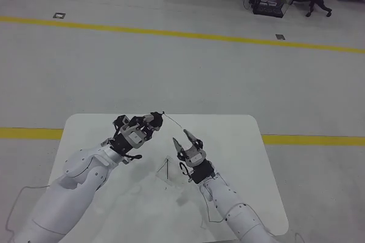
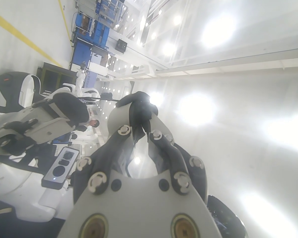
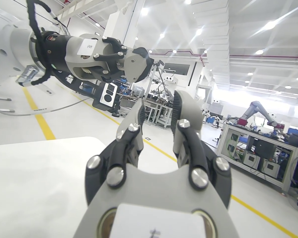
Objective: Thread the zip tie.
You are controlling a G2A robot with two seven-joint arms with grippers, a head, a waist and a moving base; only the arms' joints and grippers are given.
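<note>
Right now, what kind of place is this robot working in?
Probably a big factory hall or robot lab: yellow lines on the floor, benches of equipment, another robot arm behind, and rows of ceiling lights.

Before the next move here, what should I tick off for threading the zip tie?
1. Left gripper shut on the zip tie: ok.
2. Right gripper open and holding nothing: ok.
3. Tie's free end between the right gripper's fingers: not ok, nothing sits between them.
4. Tie's head end located: cannot tell, too thin to make out.
</note>
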